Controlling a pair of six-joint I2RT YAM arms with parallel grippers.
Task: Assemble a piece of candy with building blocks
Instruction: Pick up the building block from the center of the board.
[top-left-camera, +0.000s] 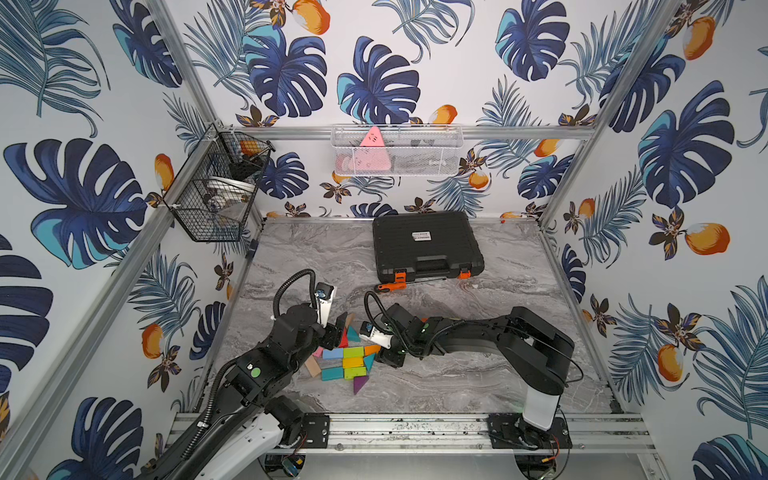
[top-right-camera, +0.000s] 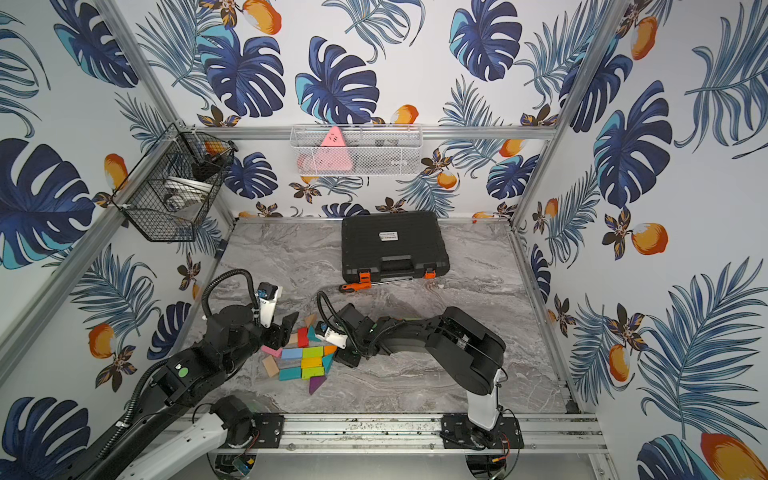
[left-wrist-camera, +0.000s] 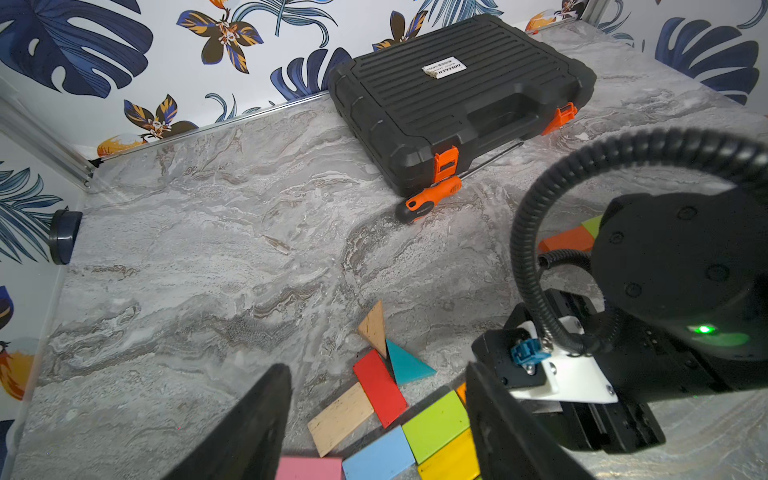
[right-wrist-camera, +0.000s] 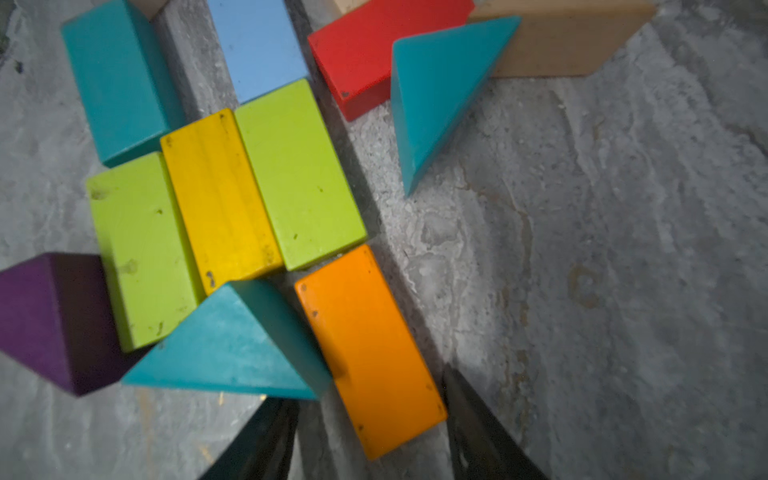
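Building blocks (top-left-camera: 347, 359) lying flat in a cluster on the counter (top-left-camera: 436, 386) between the 2 arms: the left arm's fingers (left-wrist-camera: 257, 415) stand apart and empty over its edge, and the right arm's fingers (right-wrist-camera: 478, 436) stand apart, straddling 1 end of the orange block (right-wrist-camera: 365, 345).

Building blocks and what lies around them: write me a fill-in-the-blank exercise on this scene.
1. The yellow block lies between two ___ blocks.
2. The right gripper's jaws straddle one end of the ___ block.
3. Beside the black case lies an orange-handled ___.
Missing words: green; orange; screwdriver.
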